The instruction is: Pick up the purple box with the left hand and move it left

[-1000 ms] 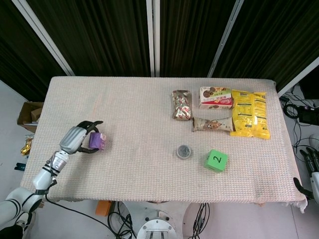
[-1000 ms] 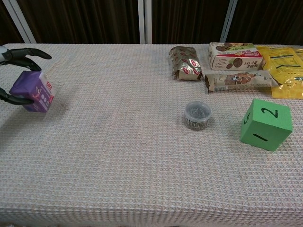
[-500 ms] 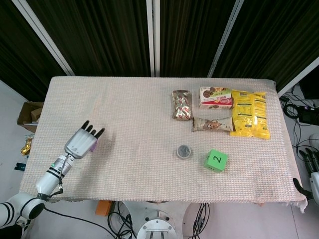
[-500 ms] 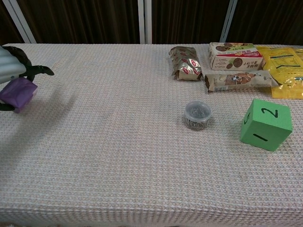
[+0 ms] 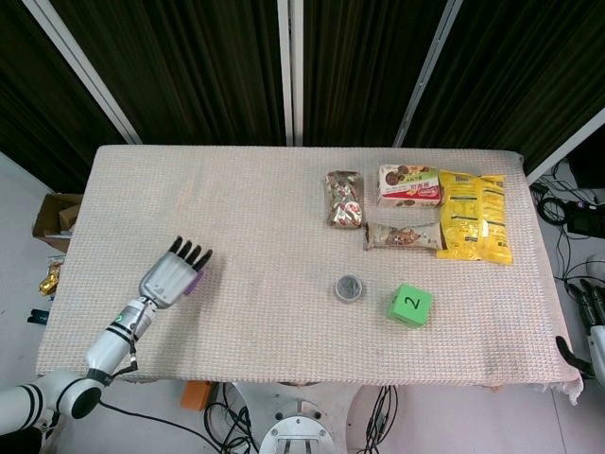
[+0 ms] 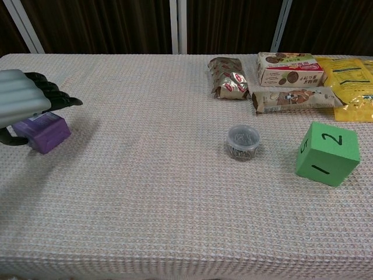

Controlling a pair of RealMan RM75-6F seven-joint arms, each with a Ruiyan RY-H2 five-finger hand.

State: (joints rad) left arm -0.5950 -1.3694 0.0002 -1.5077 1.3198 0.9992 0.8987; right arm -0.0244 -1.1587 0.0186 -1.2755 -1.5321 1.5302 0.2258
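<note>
In the head view, the left hand [image 5: 175,274] hovered over the left part of the table, about midway front to back, fingers straight and close together, covering the purple box [image 5: 194,282] except for a sliver. The right hand [image 5: 594,317] hung off the table's right edge; I cannot tell its pose.

In the chest view, the left hand [image 6: 29,102] lay flat above the purple box [image 6: 44,132], which rested on the table [image 6: 175,192] by the left edge, thumb beside it.

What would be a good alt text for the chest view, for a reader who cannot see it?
The robot's left hand hovers flat over a purple box lying at the left edge of a cloth-covered table. To the right are a small round tin, a green cube and snack packets.
</note>
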